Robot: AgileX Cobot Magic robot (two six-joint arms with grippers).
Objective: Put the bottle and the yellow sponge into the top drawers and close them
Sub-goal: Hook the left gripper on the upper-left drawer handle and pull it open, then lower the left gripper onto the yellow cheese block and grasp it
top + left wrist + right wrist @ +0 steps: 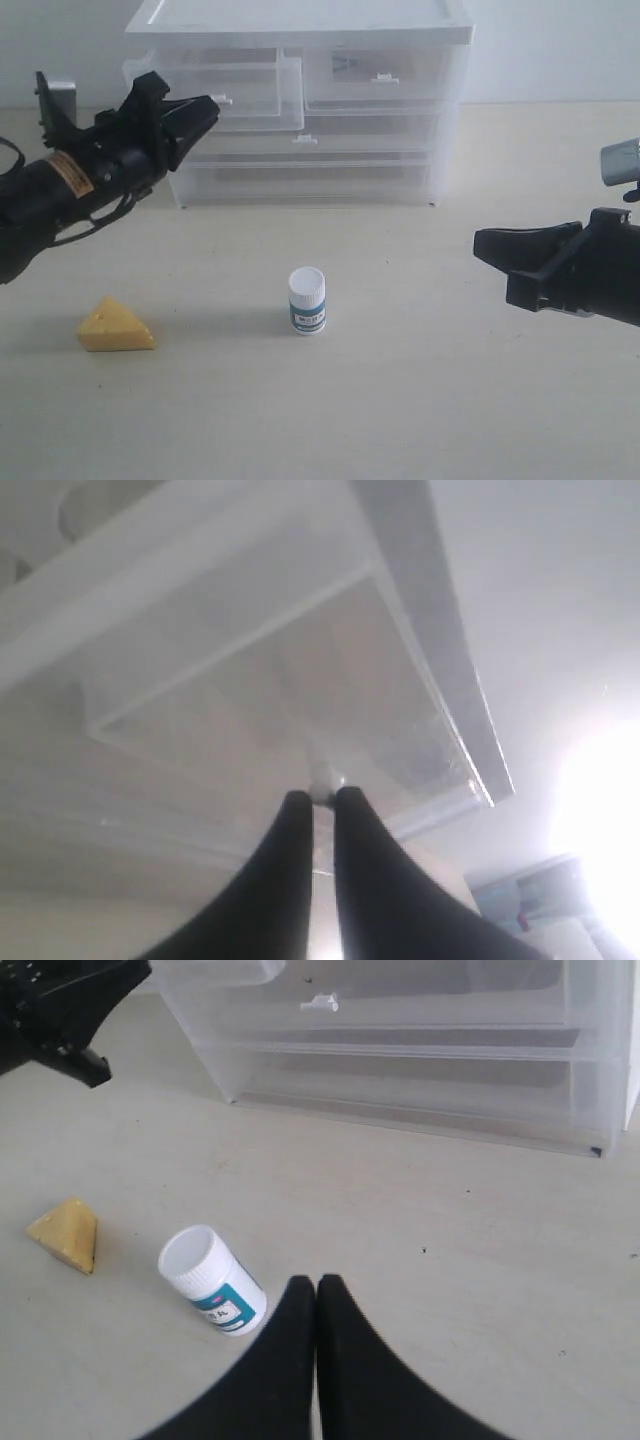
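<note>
The white bottle (307, 300) with its teal label stands upright mid-table and shows in the right wrist view as the bottle (212, 1280). The yellow sponge (115, 327) lies to its left, seen again as the sponge (66, 1232). The top left drawer (250, 90) is pulled partly out. My left gripper (214, 103) is shut on its small white tab handle (322, 788), and the left gripper (322, 798) pinches it at the fingertips. The top right drawer (385, 70) sits flush in the cabinet. My right gripper (478, 243) hovers right of the bottle, and the right gripper (316, 1282) is shut on nothing.
The white cabinet (300, 20) stands at the back of the table. Two wider drawers (310, 165) below are shut, one with a tab handle (320, 1003). The left arm (60, 1010) reaches in beside the cabinet.
</note>
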